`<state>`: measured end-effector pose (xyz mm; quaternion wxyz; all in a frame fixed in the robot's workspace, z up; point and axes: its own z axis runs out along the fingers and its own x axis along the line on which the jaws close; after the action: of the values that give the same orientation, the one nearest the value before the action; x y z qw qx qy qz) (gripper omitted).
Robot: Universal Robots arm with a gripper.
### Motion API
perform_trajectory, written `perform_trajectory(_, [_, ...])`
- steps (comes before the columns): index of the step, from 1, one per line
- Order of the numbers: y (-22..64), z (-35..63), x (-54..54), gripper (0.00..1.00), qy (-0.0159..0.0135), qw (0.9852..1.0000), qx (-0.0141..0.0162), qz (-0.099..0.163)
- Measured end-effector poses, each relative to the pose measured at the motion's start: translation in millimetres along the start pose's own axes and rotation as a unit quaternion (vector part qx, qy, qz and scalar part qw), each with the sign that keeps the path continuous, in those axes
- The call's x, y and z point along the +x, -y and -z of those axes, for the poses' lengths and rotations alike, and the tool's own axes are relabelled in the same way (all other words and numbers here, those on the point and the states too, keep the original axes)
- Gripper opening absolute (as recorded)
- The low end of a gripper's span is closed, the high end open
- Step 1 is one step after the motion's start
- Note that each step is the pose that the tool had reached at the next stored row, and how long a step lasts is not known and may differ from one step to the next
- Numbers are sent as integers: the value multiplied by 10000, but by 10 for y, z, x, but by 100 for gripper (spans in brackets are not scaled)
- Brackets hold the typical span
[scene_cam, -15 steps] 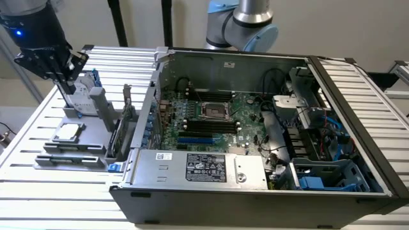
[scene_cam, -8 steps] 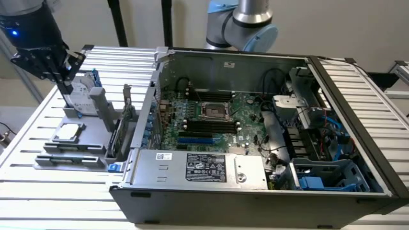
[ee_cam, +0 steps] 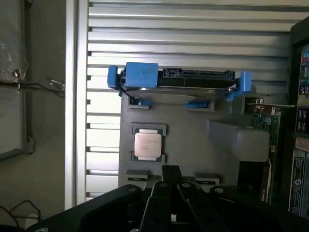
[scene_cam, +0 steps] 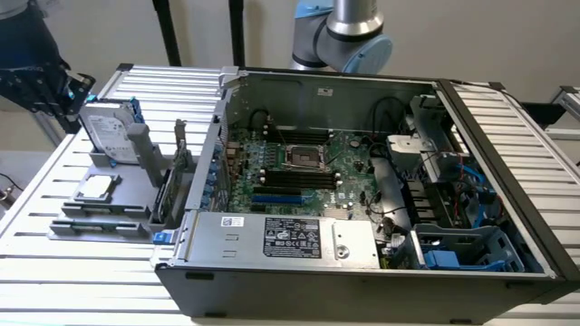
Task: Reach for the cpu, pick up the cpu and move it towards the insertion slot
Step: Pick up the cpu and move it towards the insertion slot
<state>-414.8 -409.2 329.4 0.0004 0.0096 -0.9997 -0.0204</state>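
Observer: cpu (ee_cam: 147,145) lies flat, silver face up, in its nest on the grey fixture (ee_cam: 193,140), between small grey tabs on two opposite edges. You will find it on the table (scene_cam: 54,272), outside the computer case (scene_cam: 507,129), toward the exterior view's left.

Checker: Pincer state?

Observer: The pincer (ee_cam: 171,170) hangs above the fixture's edge, apart from the cpu. Its tips look drawn together with nothing between them. Your first hazard, in my judgement: a descent with the tips closed would press on the lid rather than straddle it.

Checker: Noted. Mind the grasp itself too. The chip is thin and sits low, so you have little edge to catch, and the tabs take two sides. A pinch across the wrong pair would land on plastic, and the cpu could tilt or skid out.

Observer: Neighbours: the hard drive (ee_cam: 176,79) stands upright on its blue rails just beside the nest, and a grey block (ee_cam: 236,137) rises near it. A wide approach could clip either.

Checker: Further out, the insertion slot (scene_cam: 306,157) is well apart from the chip, inside the case, just beside the long black memory slots (scene_cam: 295,178). Your path crosses the case wall. A loose grip there could drop the chip onto the board.
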Motion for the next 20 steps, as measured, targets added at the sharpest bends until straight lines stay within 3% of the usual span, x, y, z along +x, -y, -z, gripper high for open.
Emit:
perform_trajectory(4, [-6, -6, 148, 11, 0, 10000, 0, 0])
perform_trajectory(9, [-6, -6, 150, 12, 0, 10000, 0, 1])
perform_trajectory(11, [-6, -6, 150, 24, 0, 10000, 0, 0])
perform_trajectory(12, [-6, -6, 150, 24, 0, 10000, 0, 0])
perform_trajectory(15, [-6, -6, 150, 42, -1, 10000, 1, 0])
perform_trajectory(16, [-6, -6, 150, 42, -2, 10000, 1, 0])
perform_trajectory(20, [-6, -14, 150, 59, -5, 10000, 0, 0])
